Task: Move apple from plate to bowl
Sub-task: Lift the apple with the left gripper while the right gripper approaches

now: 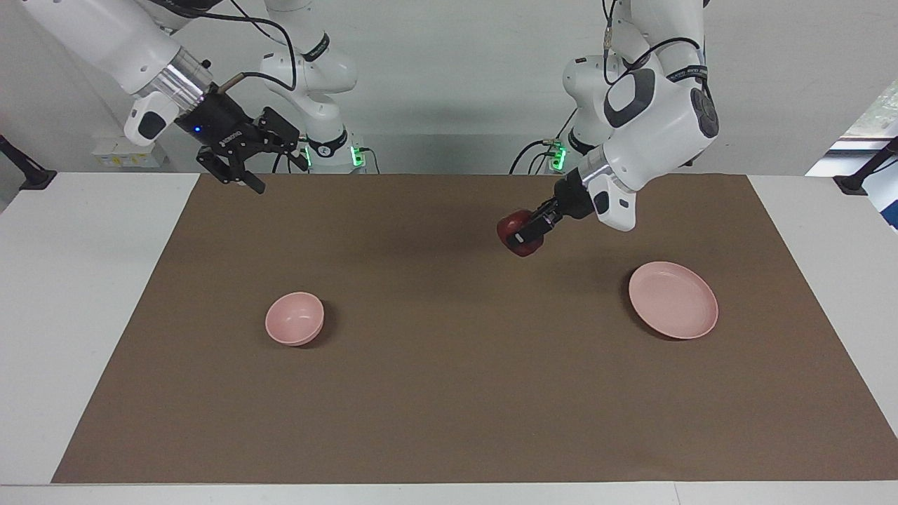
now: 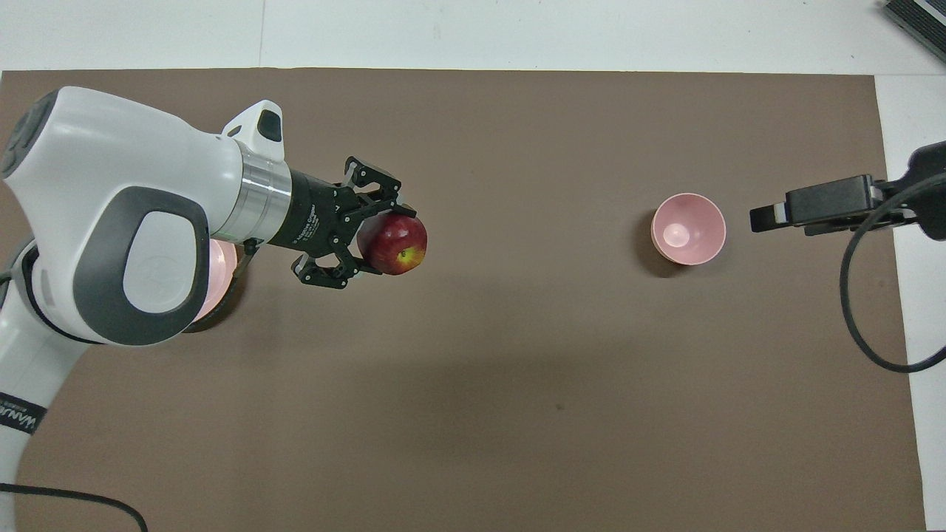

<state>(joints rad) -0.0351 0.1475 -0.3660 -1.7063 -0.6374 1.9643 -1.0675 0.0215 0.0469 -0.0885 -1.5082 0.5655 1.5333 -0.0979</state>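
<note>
My left claw (image 1: pixel 523 238) grips the apple (image 2: pixel 393 244) in the air between the emptied plate (image 1: pixel 673 300) and the bowl (image 1: pixel 295 318), where it must yet go.

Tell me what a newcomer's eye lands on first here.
The dark red apple, gripped in the left gripper up in the air over the brown mat, between plate and bowl. The pink plate lies bare at the left arm's end, the small pink bowl toward the right arm's end. The right gripper hangs open over the mat's edge near its base.
</note>
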